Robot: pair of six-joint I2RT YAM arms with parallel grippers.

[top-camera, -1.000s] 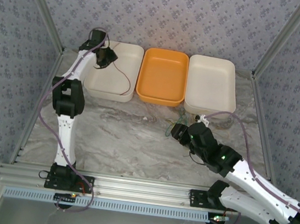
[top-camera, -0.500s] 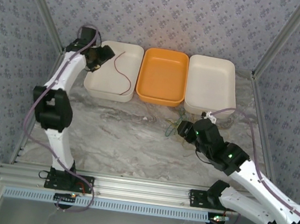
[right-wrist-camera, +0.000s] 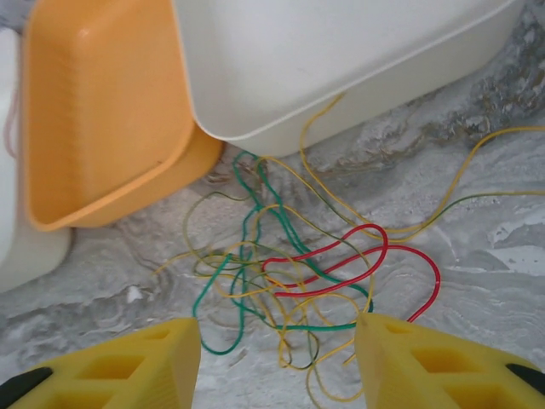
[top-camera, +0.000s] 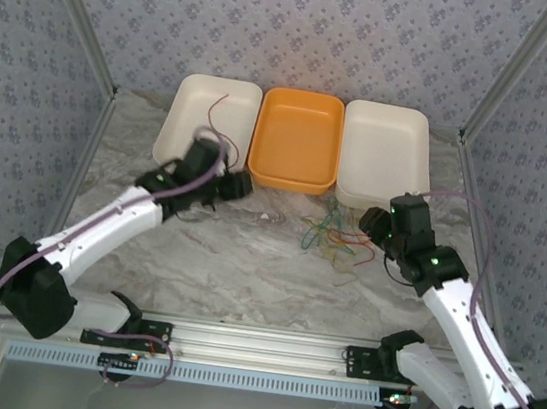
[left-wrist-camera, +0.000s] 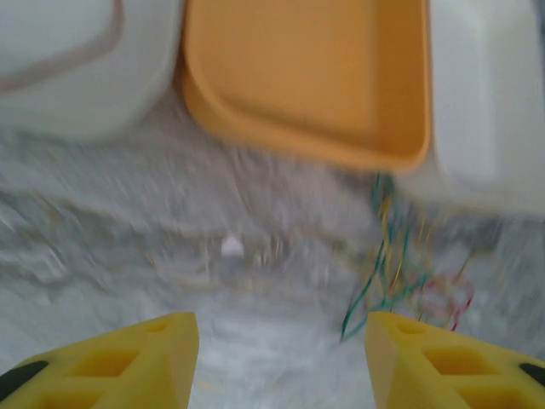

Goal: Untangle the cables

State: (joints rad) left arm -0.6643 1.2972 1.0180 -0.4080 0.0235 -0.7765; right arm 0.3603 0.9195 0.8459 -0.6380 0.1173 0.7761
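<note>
A tangle of green, red and yellow cables (top-camera: 335, 238) lies on the marble table in front of the orange tray and the right white tray. In the right wrist view the cables (right-wrist-camera: 298, 273) spread just beyond my open right gripper (right-wrist-camera: 277, 366), with nothing between its fingers. In the top view the right gripper (top-camera: 372, 221) sits at the tangle's right edge. One dark red cable (top-camera: 216, 108) lies alone in the left white tray (top-camera: 178, 121). My left gripper (top-camera: 236, 184) is open and empty, well above the table left of the tangle. The left wrist view is blurred, with the cables (left-wrist-camera: 400, 273) ahead to the right.
Three trays stand in a row at the back: left white, orange (top-camera: 297, 137) and right white (top-camera: 387, 144). A small white speck (left-wrist-camera: 232, 247) lies on the table ahead of the left gripper. Metal frame posts and patterned walls enclose the table.
The left arm swung from the left white tray up and over the table in front of the trays, leaving the dark red cable in that tray. The right gripper drew back to the right off the tangle.
</note>
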